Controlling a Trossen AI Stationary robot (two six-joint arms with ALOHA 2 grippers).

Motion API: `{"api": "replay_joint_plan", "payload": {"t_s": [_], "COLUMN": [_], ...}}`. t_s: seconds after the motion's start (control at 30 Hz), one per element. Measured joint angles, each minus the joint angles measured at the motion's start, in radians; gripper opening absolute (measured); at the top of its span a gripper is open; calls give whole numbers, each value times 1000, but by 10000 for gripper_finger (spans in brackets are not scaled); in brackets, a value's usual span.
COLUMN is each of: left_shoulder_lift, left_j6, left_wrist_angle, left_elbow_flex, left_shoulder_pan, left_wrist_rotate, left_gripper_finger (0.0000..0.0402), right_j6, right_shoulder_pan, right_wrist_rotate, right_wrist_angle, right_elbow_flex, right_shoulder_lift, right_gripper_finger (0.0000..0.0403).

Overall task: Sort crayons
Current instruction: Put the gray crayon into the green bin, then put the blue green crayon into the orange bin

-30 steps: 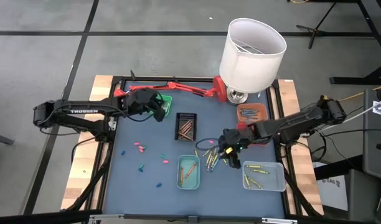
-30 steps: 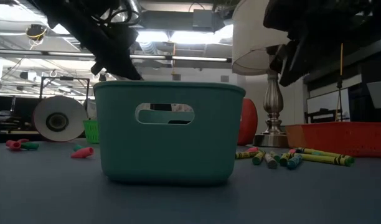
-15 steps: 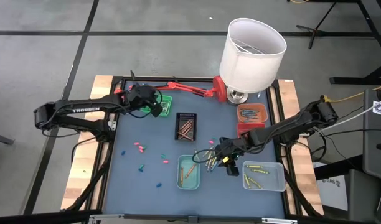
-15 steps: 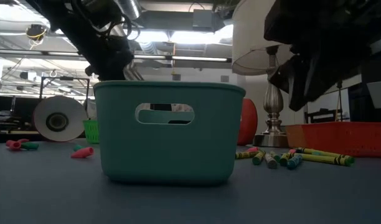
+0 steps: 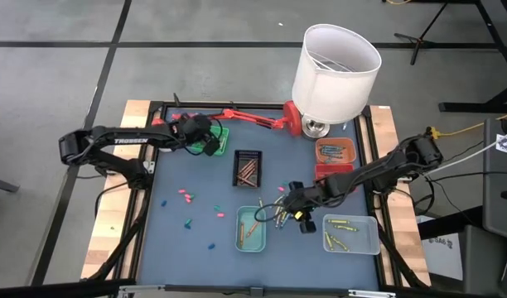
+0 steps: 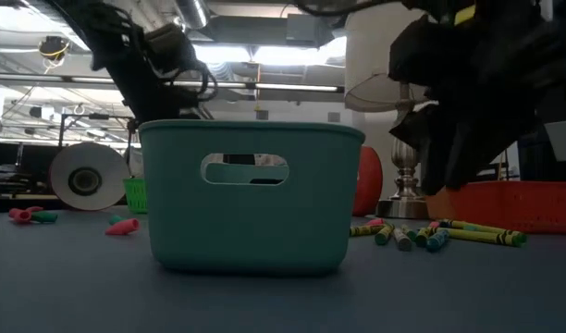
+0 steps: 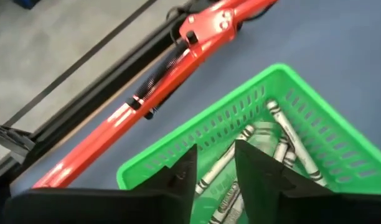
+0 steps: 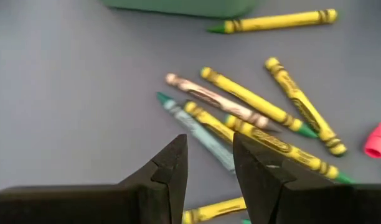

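counter [image 5: 195, 178] blue | left pincer [image 7: 214, 163] narrow, empty over green tray [image 7: 315, 109]; its crayons seen from above | right pincer [image 8: 209, 157] narrow above crayons [image 8: 265, 118]

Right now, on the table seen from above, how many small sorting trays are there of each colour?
green tray: 1
dark brown tray: 1
orange tray: 1
red tray: 1
teal tray: 1
clear tray: 1
Total: 6
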Motion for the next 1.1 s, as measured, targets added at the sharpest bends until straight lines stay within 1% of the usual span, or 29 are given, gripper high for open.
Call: {"api": "replay_joint_plan", "payload": {"t_s": [0.13, 0.27, 0.43, 0.63, 0.87, 0.97, 1.1], "left_shoulder_lift": [47, 81, 98, 97, 97, 97, 97], "left_j6": [-5, -6, -7, -7, -58, -60, -58], "left_wrist_angle": [5, 8, 8, 9, 9, 12, 59], "left_elbow_flex": [0, 0, 0, 0, 0, 0, 0], "left_shoulder_pan": [-2, -2, -2, -9, -18, -32, -68], "left_wrist_rotate": [2, 20, 56, 58, 64, 74, 77], "left_gripper_finger": [113, 121, 117, 108, 100, 96, 89], "right_j6": [-21, -44, -49, -51, -53, -69, -71], "right_shoulder_pan": [-2, -2, -2, -2, -2, -2, -2], "right_wrist_rotate": [27, 27, 27, 28, 27, 27, 27], "right_wrist_angle": [-4, -5, -5, 1, 0, -1, -3], "right_elbow_flex": [0, 0, 0, 4, 4, 3, 3], "right_shoulder_lift": [29, 61, 105, 142, 144, 145, 145], "right_gripper_finger": [127, 127, 127, 127, 126, 116, 80]}}
